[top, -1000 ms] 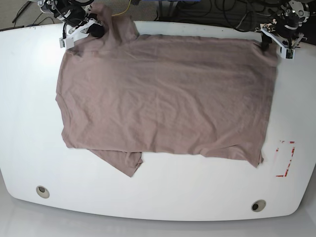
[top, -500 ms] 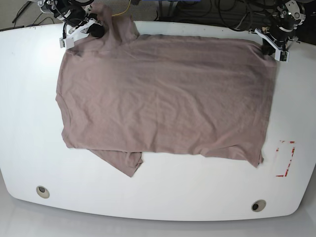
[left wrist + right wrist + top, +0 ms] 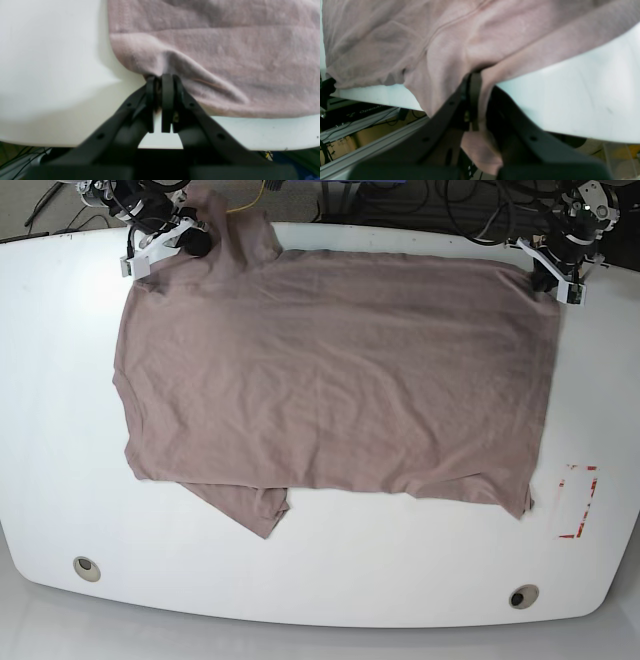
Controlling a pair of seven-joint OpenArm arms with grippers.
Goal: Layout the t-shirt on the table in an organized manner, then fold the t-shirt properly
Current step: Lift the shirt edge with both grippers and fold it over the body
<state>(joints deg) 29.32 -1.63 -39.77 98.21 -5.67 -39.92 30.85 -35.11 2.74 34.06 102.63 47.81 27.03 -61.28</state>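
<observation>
The left end effector sits low and central in its wrist view, its dark jaws pressed together on a pinch of the t-shirt at the garment's corner, the fabric puckering into a small ridge that runs off to the lower right of the frame. In the base view this left end effector is at the upper right, at the far edge of the surface, touching the shirt's top right corner. The right end effector is likewise clamped narrow on cloth in its wrist view, with a fold of the t-shirt hanging down between its arms past the surface's edge. In the base view the right end effector is at the upper left, gripping the bunched cloth there. The t-shirt lies spread mostly flat across the middle of the white surface, with light wrinkles and a sleeve poking out at the lower left. A red tape mark lies just beside its lower right corner, and two round holes sit near the bottom edge.
</observation>
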